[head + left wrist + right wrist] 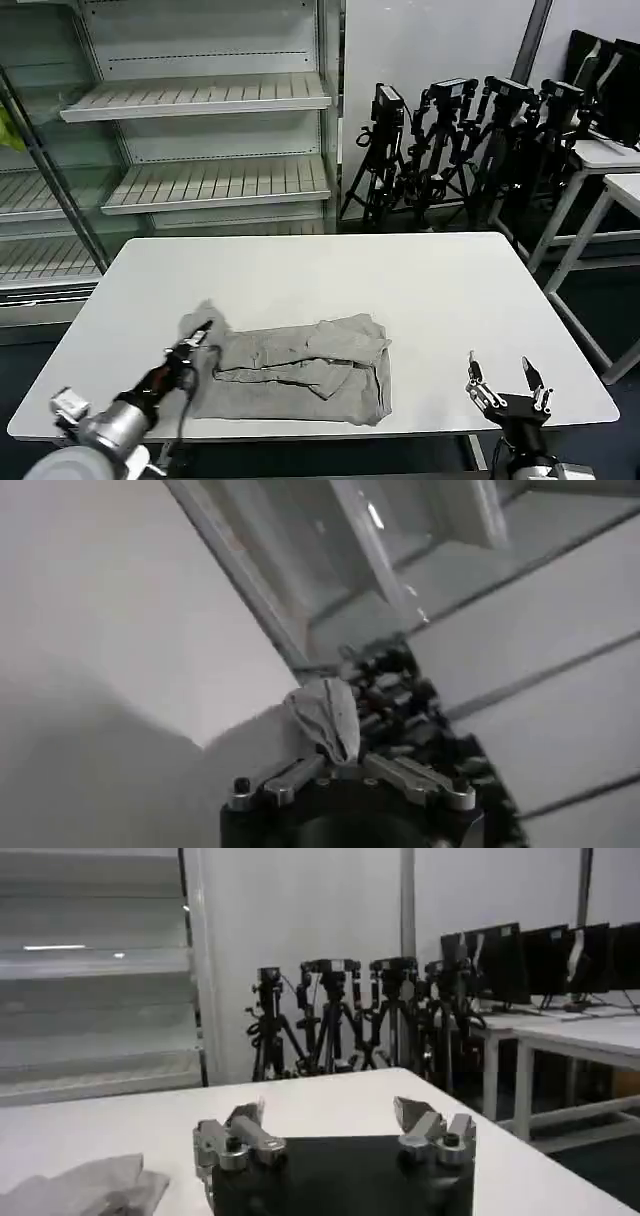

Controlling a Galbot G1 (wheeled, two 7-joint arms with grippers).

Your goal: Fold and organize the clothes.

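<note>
In the head view, a rumpled, partly folded light grey shirt [300,375] is seen lying on the white surface [400,290] near its front edge; no writing can be read. Its left edge is pinched by the left claw [200,338]. The right claw [508,385] is held spread and empty at the front right. In the left wrist view, a tuft of grey fabric [325,715] is clamped between the closed fingers. In the right wrist view, the parted fingers [243,1131] are shown empty above the surface, with the shirt [85,1188] off to one side.

Even, cool indoor light with soft shadows on the table [420,290]; the left wrist view is blurred.
</note>
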